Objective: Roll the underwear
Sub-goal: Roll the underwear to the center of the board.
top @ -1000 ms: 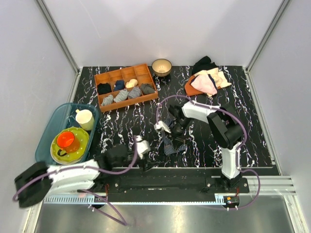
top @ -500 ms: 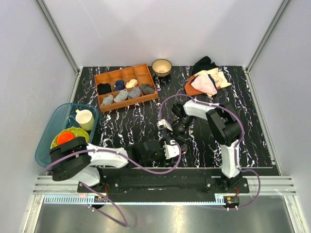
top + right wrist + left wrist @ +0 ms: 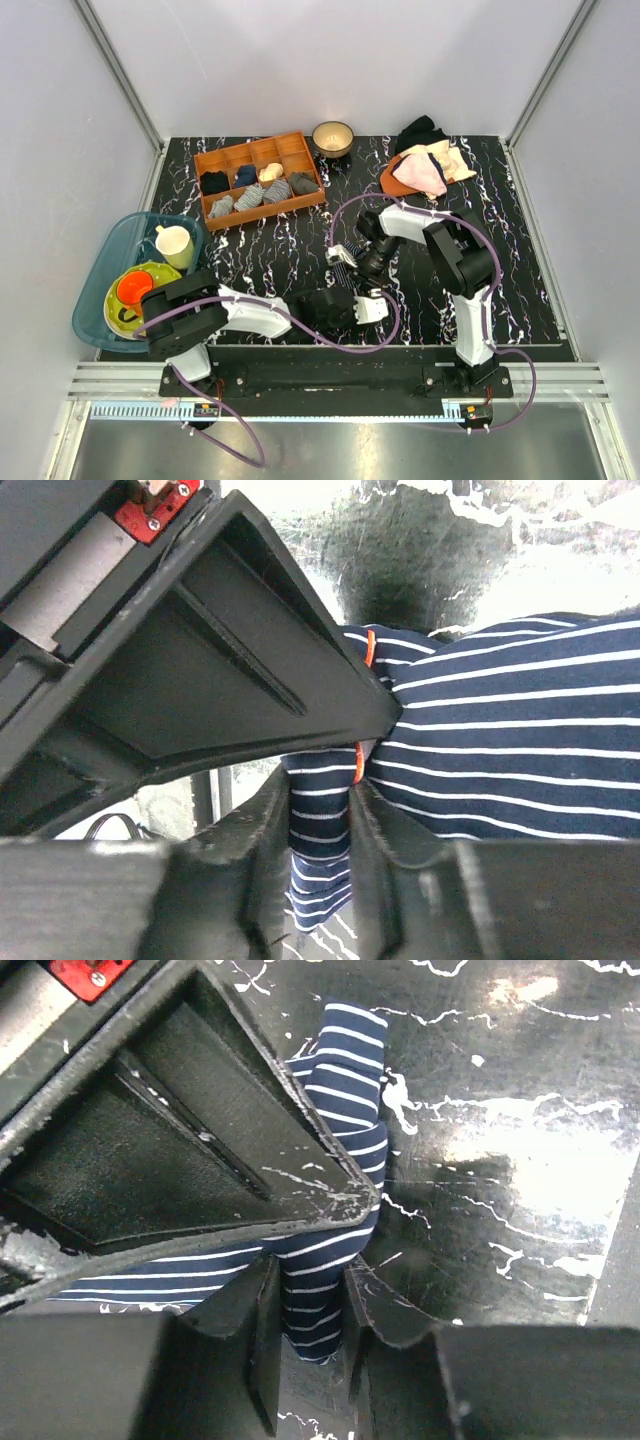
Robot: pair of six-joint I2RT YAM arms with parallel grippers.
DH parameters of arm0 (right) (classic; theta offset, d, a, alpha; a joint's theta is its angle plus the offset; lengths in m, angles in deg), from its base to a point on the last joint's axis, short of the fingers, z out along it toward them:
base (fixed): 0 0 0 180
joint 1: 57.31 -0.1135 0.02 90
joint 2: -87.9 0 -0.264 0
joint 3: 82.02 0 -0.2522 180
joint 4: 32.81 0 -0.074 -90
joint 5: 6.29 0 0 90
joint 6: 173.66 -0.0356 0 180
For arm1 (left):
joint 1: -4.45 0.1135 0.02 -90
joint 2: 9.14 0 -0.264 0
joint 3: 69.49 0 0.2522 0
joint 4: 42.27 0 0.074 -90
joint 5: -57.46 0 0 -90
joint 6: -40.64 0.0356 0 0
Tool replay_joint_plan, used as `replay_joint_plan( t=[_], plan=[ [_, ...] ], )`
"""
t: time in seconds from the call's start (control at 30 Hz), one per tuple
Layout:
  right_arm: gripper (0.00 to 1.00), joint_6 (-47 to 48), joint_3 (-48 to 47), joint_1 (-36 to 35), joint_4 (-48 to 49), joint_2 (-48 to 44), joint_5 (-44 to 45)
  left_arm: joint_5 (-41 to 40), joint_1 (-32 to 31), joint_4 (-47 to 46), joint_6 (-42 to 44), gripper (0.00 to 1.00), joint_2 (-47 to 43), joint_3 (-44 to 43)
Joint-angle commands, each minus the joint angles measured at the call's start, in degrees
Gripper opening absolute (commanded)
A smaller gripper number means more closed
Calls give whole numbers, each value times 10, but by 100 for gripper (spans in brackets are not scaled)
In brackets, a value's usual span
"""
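Left wrist view has my left claw (image 3: 308, 1310) clenched on a bunched end of the underwear (image 3: 345, 1090), the navy pinstriped cloth pinched between both pads and trailing onto the bench (image 3: 520, 1160). My right claw (image 3: 320, 820) likewise grips a fold at the reddish edge. From above, the garment lies about mid-bench, nearer the front edge than the back, well apart from the wooden tray (image 3: 270, 210). Most of it hides beneath my claws, so I cannot tell how far it is rolled. To roll well, I judge both ends should turn together, level and lightly taut, so the cloth winds tight rather than twisting into a rope.
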Motion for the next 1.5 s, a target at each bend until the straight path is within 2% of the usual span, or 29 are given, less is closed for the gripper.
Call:
replay_joint_plan(
  t=[0.0, 0.1, 0.23, 0.4, 0.47, 0.57, 0.6, 0.63, 0.73, 0.77, 0.8, 0.83, 0.9, 1.03, 1.17, 1.4, 1.47],
  plan=[
    [37, 5, -13, 10, -10, -5, -13, 3, -2, 42, -2, 9, 25, -27],
    [46, -12, -15, 31, 7, -34, -17, 30, 0, 47, -26, 0, 19, -14],
    [52, -41, -11, 91, 40, -83, -10, 89, 25, 34, -84, 0, -9, 21],
    [55, -64, 22, 184, 104, -177, 3, 241, 96, 45, -131, 0, -20, 28],
    [55, -53, 37, 206, 120, -227, 3, 334, 124, 51, -156, 0, -14, 23],
    [55, 1, 90, 207, 134, -309, -10, 448, 181, 66, -192, 0, 16, 5],
    [56, 45, 122, 207, 134, -331, -39, 472, 203, 86, -213, 0, 41, -14],
    [60, 72, 139, 206, 131, -352, -54, 520, 213, 102, -224, 0, 56, -28],
    [70, 178, 212, 176, 148, -425, -82, 587, 236, 174, -242, 1, 127, -92],
    [75, 190, 232, 155, 169, -454, -71, 597, 240, 193, -241, 1, 144, -112],
    [76, 191, 270, 111, 193, -467, -29, 604, 241, 244, -238, 2, 176, -150],
    [77, 191, 288, 82, 242, -476, -6, 608, 241, 267, -227, 2, 191, -169],
    [79, 197, 326, 24, 281, -491, 46, 613, 244, 321, -212, 4, 224, -215],
    [78, 207, 338, -26, 342, -464, 100, 638, 261, 369, -208, 6, 262, -264],
    [78, 224, 362, -48, 396, -431, 162, 648, 279, 380, -216, 7, 287, -287],
    [77, 233, 387, -56, 429, -392, 189, 643, 286, 375, -239, 12, 301, -310],
    [73, 233, 391, -60, 433, -373, 201, 640, 287, 351, -253, 16, 294, -309]
  ],
)
